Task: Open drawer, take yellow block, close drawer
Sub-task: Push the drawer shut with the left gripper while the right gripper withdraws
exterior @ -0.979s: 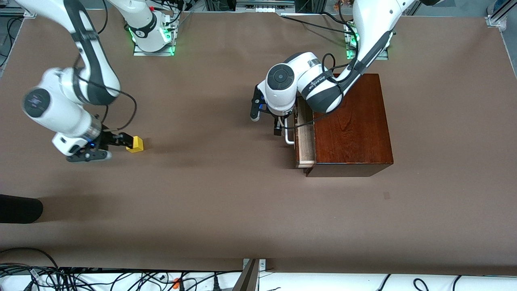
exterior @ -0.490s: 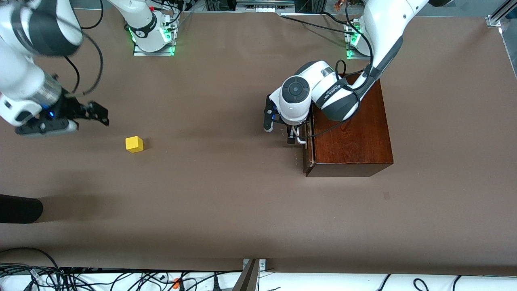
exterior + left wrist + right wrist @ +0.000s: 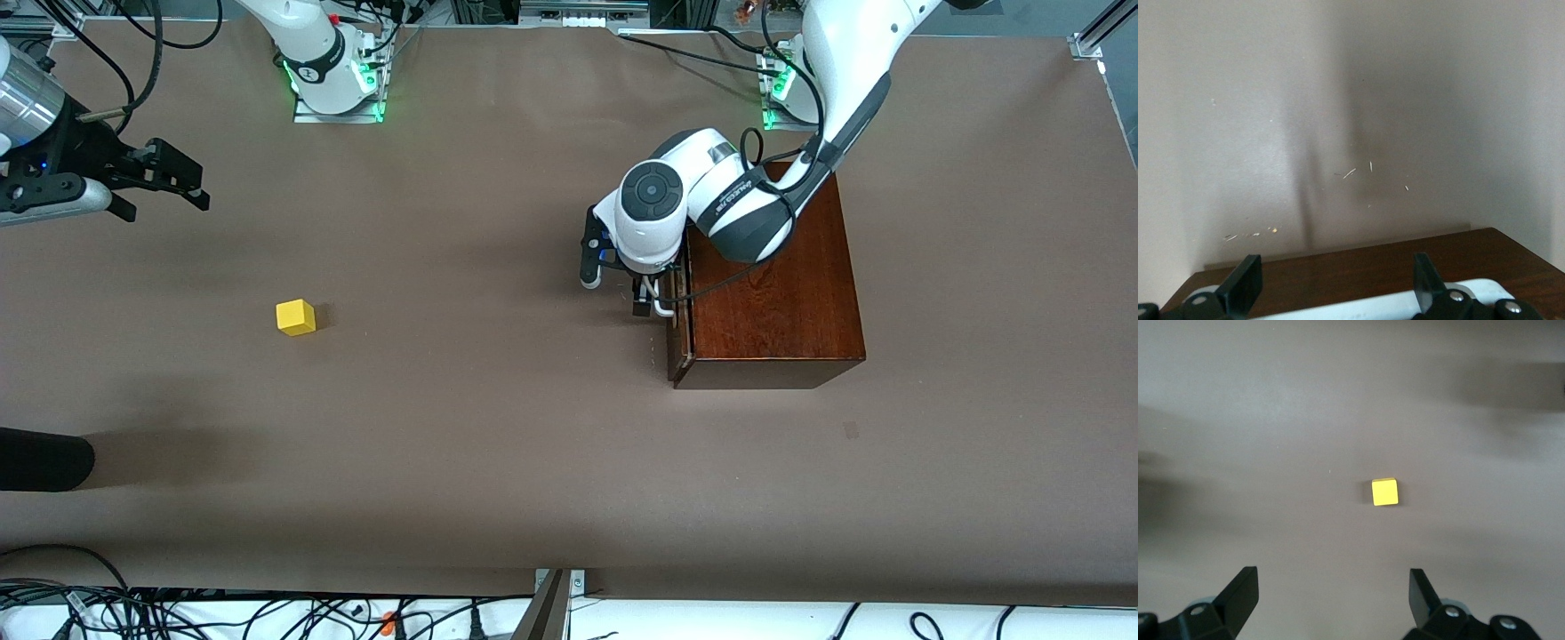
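The yellow block (image 3: pixel 295 316) lies alone on the brown table toward the right arm's end; it also shows in the right wrist view (image 3: pixel 1385 492). My right gripper (image 3: pixel 169 182) is open and empty, raised above the table, well apart from the block (image 3: pixel 1331 593). The dark wooden box (image 3: pixel 773 284) stands toward the left arm's end, and its drawer (image 3: pixel 676 329) is pushed in flush. My left gripper (image 3: pixel 647 298) is open at the drawer front, its fingers straddling the white handle (image 3: pixel 1371 305) against the dark wood (image 3: pixel 1358 267).
A dark rounded object (image 3: pixel 40 460) juts in at the table's edge at the right arm's end, nearer the camera than the block. Cables (image 3: pixel 178 613) run along the near edge. The arm bases (image 3: pixel 333 80) stand along the farthest edge.
The drawer went from partly open to shut, pushed by the left gripper. The right gripper let go of the yellow block, rose and drew away from it; the block stayed put.
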{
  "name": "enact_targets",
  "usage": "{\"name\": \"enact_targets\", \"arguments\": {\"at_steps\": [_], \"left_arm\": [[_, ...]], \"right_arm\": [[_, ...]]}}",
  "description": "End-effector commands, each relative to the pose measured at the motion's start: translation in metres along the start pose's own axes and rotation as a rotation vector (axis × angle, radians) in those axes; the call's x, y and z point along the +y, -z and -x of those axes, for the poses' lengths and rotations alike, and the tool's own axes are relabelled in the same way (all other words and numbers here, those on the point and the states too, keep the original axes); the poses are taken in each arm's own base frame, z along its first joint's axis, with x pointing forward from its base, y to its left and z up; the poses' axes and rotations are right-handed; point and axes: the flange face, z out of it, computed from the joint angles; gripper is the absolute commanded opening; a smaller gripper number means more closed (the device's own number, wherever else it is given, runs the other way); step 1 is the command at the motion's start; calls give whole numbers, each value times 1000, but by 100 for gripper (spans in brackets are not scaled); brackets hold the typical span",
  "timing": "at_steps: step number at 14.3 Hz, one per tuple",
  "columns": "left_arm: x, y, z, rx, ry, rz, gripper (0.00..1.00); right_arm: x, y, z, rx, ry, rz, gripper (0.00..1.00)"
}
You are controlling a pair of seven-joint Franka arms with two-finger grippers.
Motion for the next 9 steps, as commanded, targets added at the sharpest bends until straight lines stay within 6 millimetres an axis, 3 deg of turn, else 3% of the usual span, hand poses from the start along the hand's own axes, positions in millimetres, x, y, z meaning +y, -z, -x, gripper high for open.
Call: {"name": "enact_targets", "arguments": {"at_steps": [1, 3, 6, 7, 9], "left_arm": [[6, 47, 3, -12, 0, -47, 100], [12, 81, 3, 37, 65, 7, 100], [27, 156, 23, -18, 235, 36, 100], [30, 180, 35, -49, 301, 49, 100], [23, 219, 80, -91, 451, 81, 100]], "right_arm": [[6, 4, -8, -10, -13, -13, 100], [7, 6, -12, -7, -16, -3, 100], [10, 9, -18, -5, -12, 12, 100], [10, 9, -18, -7, -12, 12, 100], [15, 9, -16, -20, -19, 14, 100]]}}
